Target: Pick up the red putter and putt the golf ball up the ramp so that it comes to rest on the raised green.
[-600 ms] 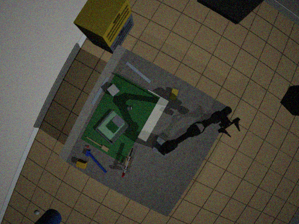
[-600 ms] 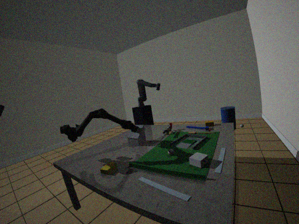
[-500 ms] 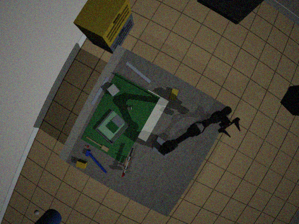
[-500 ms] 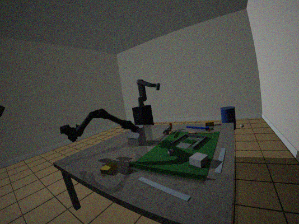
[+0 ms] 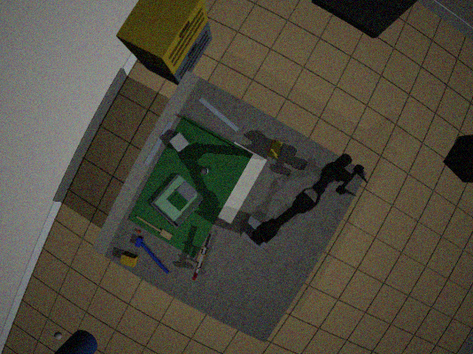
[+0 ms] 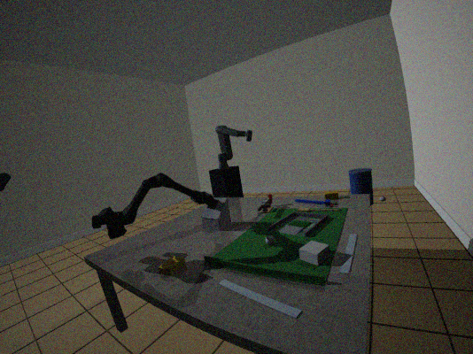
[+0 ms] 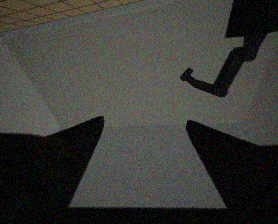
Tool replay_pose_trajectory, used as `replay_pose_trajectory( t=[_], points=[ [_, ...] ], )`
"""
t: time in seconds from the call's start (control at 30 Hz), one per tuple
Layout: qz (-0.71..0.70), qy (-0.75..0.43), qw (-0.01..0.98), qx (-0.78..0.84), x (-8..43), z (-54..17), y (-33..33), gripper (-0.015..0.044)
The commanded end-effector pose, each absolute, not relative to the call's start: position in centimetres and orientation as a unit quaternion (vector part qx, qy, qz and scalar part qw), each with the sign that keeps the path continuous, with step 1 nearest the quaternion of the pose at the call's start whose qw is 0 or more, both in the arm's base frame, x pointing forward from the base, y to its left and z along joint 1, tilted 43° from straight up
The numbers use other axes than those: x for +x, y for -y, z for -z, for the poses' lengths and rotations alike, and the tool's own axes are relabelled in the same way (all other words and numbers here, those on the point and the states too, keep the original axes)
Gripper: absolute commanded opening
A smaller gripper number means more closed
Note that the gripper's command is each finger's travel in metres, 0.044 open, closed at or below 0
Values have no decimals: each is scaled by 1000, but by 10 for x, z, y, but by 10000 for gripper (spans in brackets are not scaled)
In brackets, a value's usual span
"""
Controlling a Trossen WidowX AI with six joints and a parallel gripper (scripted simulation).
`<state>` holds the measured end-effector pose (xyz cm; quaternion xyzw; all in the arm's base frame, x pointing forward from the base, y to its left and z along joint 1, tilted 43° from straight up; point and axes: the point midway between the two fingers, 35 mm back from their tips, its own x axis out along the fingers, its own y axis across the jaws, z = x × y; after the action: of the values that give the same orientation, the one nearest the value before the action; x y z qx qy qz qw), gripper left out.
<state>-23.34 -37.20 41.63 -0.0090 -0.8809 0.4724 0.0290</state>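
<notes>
Pincer released, well off the green

I see my black pincer (image 5: 360, 173) spread wide, grasping nothing, near the grey surface (image 5: 248, 285) edge, far from the slim red putter (image 5: 200, 258).

Illumination is low throughout; all three views are dim and carry heavy, uniform grain that softens fine detail. In the top view, the floor tiles (image 5: 354, 86) curve toward the frame corners, indicating wide-angle distortion; the exterior view bends the wall edges likewise. Shadows are hard-edged and long: a dark band crosses the green mat (image 5: 221, 170), and the table (image 5: 266, 294) throws a shadow onto the tiles beside the wall. In the wrist view, the fingers appear as black silhouettes without surface detail, and another dark arm-shaped silhouette stands against the grey wall (image 7: 140, 75). No glare is visible. Small items on the table are noisy but can still be made out.
</notes>
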Motion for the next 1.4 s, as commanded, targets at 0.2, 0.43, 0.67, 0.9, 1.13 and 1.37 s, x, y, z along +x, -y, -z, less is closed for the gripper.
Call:
replay_pose_trajectory(
  t=[0.2,0.43,0.67,0.9,1.13,1.37],
  points=[
    [-512,846,-55,141,-147,-408,426,440],
    [-529,803,-131,241,-72,-400,454,440],
    [-533,747,-219,331,11,-389,468,440],
    [-520,684,-312,406,97,-376,465,440],
    [-477,624,-404,469,190,-354,444,440],
    [-405,570,-488,522,282,-323,401,440]
  ],
)
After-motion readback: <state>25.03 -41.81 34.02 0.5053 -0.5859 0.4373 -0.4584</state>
